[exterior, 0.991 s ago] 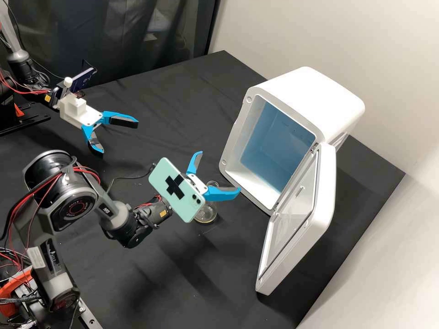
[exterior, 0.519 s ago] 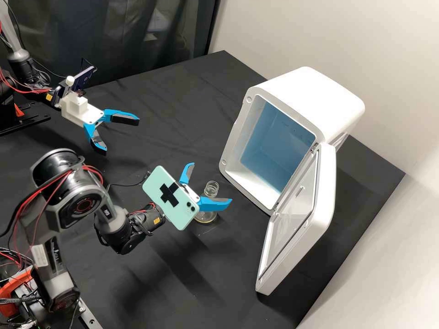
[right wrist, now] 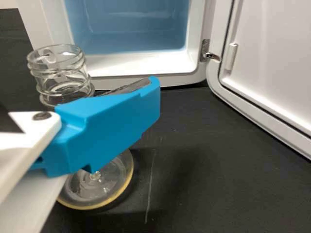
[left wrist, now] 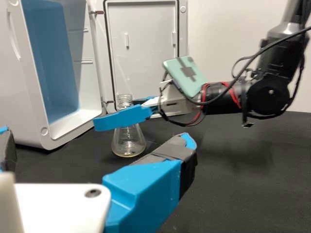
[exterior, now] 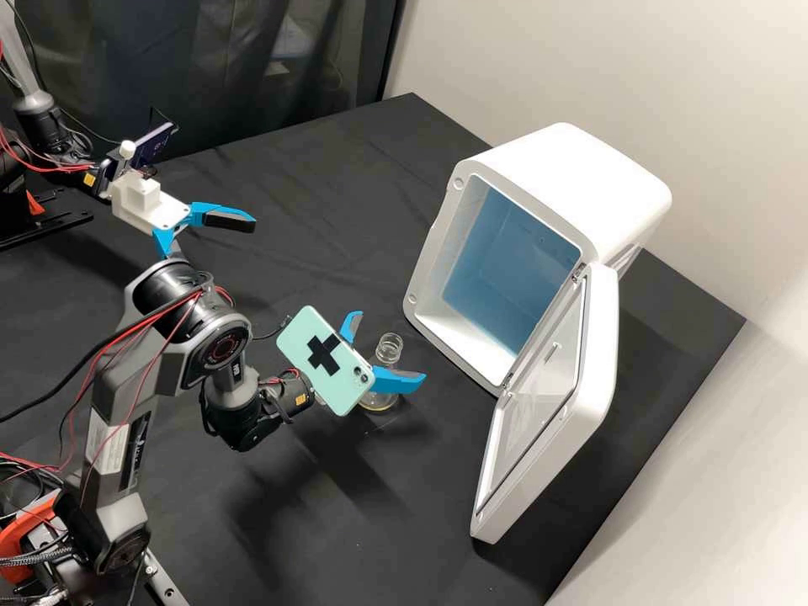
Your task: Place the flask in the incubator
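The right tool (exterior: 388, 352) is spread wide and grips nothing, its blue fingers (right wrist: 104, 121) on either side of the flask's (right wrist: 59, 73) neck. The flask stands upright on the black bench (exterior: 337, 185), just outside the incubator's (exterior: 581, 181) open mouth. The incubator's door (exterior: 551, 396) hangs fully open. The left tool (exterior: 202, 236), well apart from the incubator, hovers above the bench, fingers parted and empty.

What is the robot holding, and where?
Nothing. The left gripper is open and apart; the right gripper is open around the flask, which stands on the bench.
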Tool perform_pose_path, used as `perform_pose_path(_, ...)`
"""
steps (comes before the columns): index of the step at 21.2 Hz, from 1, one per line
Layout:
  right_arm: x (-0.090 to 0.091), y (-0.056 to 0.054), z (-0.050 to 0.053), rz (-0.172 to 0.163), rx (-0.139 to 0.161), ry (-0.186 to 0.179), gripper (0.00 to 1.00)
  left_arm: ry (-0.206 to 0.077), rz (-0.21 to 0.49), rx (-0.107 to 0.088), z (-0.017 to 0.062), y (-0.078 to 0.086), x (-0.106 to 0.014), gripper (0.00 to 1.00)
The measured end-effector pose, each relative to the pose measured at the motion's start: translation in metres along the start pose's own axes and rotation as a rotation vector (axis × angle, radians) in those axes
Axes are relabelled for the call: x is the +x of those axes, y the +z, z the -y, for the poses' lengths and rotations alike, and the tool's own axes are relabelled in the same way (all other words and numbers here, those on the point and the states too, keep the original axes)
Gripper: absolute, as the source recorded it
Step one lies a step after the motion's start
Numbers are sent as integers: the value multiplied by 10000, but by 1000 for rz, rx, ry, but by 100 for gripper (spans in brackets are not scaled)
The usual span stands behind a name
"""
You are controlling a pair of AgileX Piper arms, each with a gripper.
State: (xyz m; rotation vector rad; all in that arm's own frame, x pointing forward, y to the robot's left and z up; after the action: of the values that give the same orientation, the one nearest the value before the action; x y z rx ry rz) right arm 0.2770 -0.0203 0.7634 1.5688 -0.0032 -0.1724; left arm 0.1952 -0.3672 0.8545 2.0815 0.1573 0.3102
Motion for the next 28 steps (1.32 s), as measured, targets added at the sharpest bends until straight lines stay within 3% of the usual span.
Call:
perform_pose_path(4,106,12,26,13,-4,13,100,-1,5,0,2,10,1,100)
perform_pose_path(12,338,126,132,83,-8,6,100,-4,17,-1,10,41,6,100)
perform_pose_path(14,389,167,155,106,-16,7,100,-4,19,-1,11,48,7,100)
perform_pose_path(18,488,213,204,116,-42,0,100,-4,17,-2,10,45,7,100)
perform_pose_path(25,571,362,128,155,-32,30,100,-5,25,-3,14,66,9,100)
perform_pose_path(28,605,446,97,173,-28,47,100,8,30,0,-13,78,0,100)
